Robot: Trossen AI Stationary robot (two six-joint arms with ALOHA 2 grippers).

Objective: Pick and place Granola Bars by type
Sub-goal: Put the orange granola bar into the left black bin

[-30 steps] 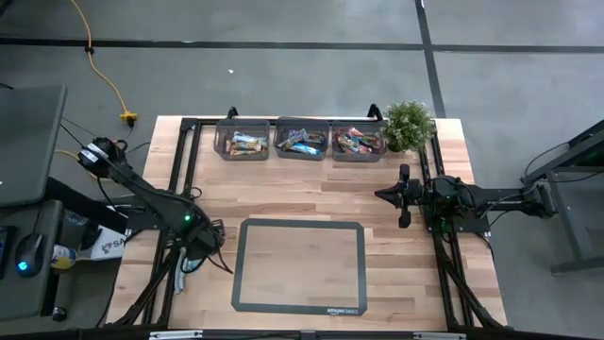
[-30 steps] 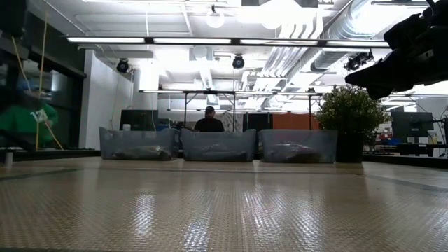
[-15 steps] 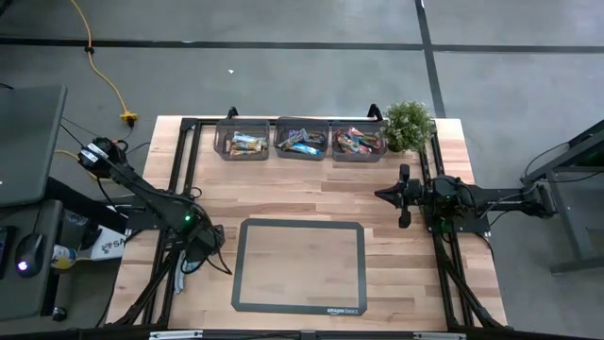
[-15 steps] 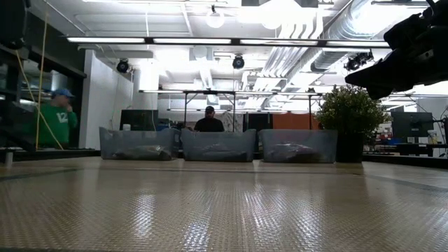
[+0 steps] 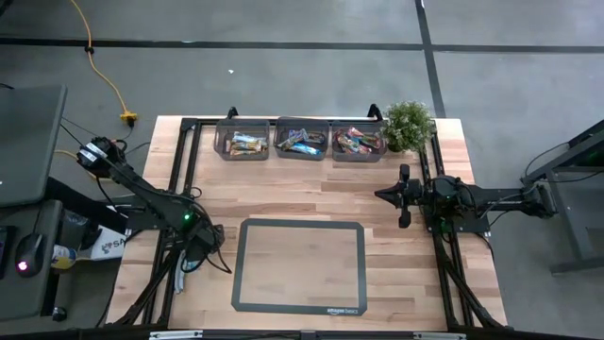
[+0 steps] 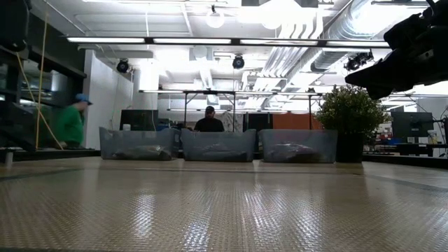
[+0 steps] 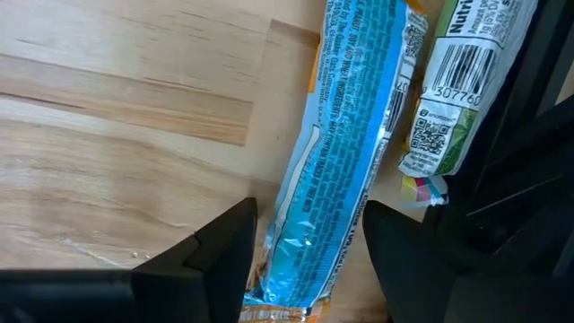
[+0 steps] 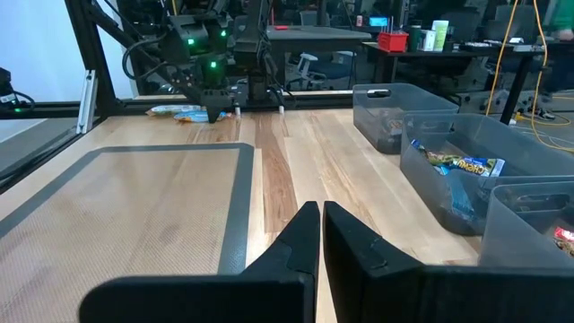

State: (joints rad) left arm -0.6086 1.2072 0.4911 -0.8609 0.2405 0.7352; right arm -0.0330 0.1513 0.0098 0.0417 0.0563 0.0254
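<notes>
Your left gripper (image 7: 309,260) hangs low at the desk's (image 5: 283,198) left edge, fingers apart astride a bright blue wrapped granola bar (image 7: 345,144) lying flat on the wood. A green-and-white wrapped bar (image 7: 457,85) lies just beside it, against the black frame rail (image 7: 529,152). Your right gripper (image 8: 314,235) waits pressed together near the right edge. Three clear grey plastic bins (image 5: 302,139) of sorted bars line the far edge beside a small potted green plant (image 5: 408,125).

The worktop (image 5: 311,194) is pale planked wood with a smooth, faintly satin finish. The blue granola bar (image 7: 336,152) wears glossy, crinkled plastic film. The bins (image 8: 466,170) are clear plastic; the mat (image 8: 134,206) looks matt.
</notes>
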